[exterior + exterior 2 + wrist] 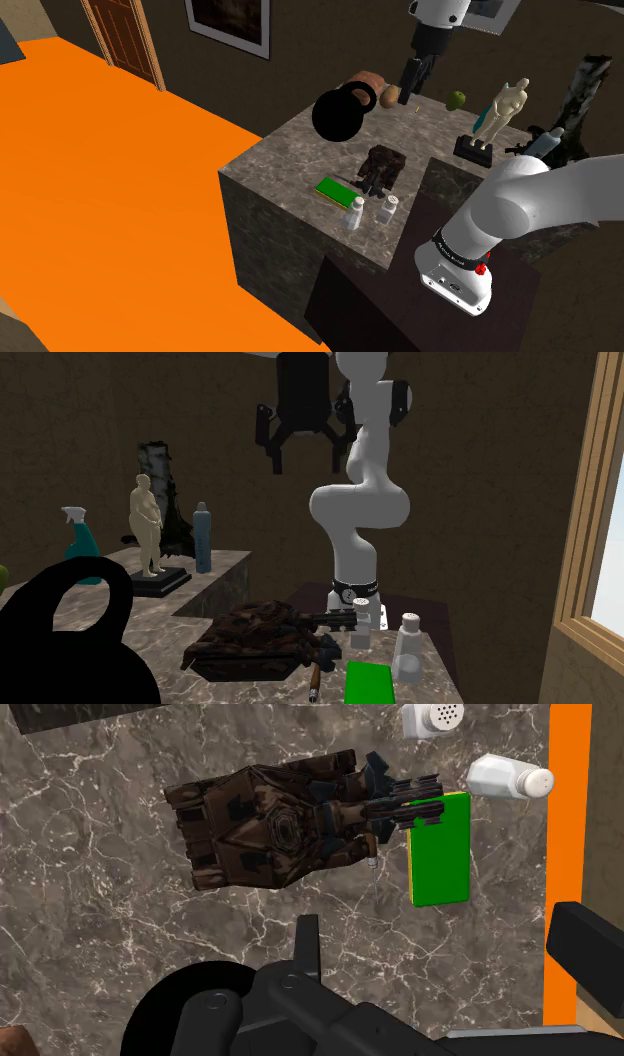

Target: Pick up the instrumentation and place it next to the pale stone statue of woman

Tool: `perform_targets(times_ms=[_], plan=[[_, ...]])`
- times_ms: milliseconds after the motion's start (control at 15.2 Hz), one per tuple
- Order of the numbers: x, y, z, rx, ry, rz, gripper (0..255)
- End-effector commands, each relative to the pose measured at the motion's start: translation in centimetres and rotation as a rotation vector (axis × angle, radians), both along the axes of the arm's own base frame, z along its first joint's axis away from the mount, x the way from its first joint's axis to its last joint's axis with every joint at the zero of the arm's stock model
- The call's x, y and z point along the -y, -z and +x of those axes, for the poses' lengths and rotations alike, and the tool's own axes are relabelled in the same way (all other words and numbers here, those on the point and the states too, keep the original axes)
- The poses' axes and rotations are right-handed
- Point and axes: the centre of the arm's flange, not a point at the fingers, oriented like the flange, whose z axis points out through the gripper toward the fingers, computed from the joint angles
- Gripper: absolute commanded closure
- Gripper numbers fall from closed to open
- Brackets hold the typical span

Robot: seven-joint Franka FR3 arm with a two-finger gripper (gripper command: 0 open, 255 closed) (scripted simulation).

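The instrumentation (380,168) (262,637) (275,824) is a dark brown, blocky device with a thin black barrel, lying on the marble table (290,150). The pale statue of a woman (503,110) (147,522) stands upright on a dark base at the table's far corner, near the shoulder view's right. My gripper (412,78) (300,447) (450,949) hangs high above the table, between the two, open and holding nothing. In the wrist view the device lies well below and beyond the fingertips.
A green block (334,191) (440,849) touches the device's barrel end, with two white shakers (356,212) (510,777) beside it. A big black kettlebell (343,113) (70,642) stands near the back edge. A teal spray bottle (78,542) and a blue bottle (203,537) flank the statue.
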Motion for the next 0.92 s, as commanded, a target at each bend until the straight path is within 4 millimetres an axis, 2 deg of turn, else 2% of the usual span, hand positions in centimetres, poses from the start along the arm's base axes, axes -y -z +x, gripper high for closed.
perform_targets(times_ms=[0,462,858], plan=[[0.0,0.0,0.0,0.000,0.000,0.000,0],[-3.1,8.9,0.4,-0.124,0.021,-0.030,0],[-5.5,16.7,0.0,-0.231,0.038,-0.056,0]])
